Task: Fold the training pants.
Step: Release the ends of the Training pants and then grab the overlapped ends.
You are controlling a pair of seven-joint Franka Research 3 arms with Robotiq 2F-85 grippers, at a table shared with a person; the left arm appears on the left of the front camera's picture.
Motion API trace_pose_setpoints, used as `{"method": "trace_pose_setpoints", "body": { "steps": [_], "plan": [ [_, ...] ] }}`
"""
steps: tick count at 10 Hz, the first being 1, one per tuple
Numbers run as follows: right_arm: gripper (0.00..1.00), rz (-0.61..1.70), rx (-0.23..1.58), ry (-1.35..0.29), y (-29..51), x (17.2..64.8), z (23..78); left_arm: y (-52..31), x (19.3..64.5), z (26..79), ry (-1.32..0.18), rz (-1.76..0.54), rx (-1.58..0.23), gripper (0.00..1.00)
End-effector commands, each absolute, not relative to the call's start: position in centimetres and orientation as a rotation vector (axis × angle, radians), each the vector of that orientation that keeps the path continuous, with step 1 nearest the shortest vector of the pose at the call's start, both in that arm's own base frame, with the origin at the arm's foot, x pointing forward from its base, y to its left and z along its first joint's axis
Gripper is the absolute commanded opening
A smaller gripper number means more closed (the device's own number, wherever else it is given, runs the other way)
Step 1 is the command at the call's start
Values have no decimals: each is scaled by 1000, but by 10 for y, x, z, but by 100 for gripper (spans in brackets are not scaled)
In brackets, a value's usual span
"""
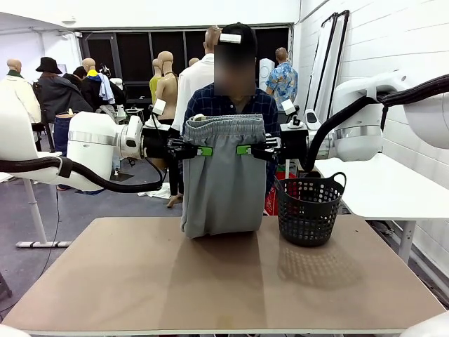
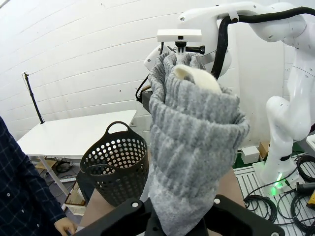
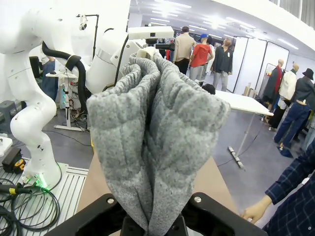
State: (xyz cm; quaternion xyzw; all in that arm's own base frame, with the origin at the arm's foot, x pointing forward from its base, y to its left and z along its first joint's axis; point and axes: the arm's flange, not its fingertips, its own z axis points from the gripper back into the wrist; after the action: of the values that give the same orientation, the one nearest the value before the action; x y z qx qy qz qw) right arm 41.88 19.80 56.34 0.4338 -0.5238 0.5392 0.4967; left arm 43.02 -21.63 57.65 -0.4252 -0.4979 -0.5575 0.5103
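Observation:
The light grey training pants (image 1: 223,179) hang in the air over the far edge of the table, waistband on top, lower fold resting on the tabletop. My left gripper (image 1: 203,150) is shut on the pants' left side just under the waistband. On the right side my right gripper (image 1: 244,149) is shut at the same height. In the left wrist view the gathered grey cloth (image 2: 194,147) rises from between my fingers. The bunched cloth (image 3: 155,147) stands clamped the same way in the right wrist view.
A black mesh basket (image 1: 309,207) stands on the table's far right. A person in a dark checked shirt (image 1: 231,105) stands behind the pants; a hand (image 3: 253,211) rests near the table edge. A white table (image 1: 382,186) is at the right. The brown tabletop (image 1: 224,281) is bare in front.

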Motion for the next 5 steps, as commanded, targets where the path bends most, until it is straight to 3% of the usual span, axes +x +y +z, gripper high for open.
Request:
{"method": "trace_pose_setpoints", "body": {
  "steps": [1, 5],
  "plan": [
    [0, 1301, 1060, -1278, 199, 418, 566, -216, 426, 577, -1238, -1337, -1020, 0],
    [0, 1301, 1060, -1278, 199, 418, 566, -216, 426, 577, -1238, -1337, -1020, 0]
  ]
}}
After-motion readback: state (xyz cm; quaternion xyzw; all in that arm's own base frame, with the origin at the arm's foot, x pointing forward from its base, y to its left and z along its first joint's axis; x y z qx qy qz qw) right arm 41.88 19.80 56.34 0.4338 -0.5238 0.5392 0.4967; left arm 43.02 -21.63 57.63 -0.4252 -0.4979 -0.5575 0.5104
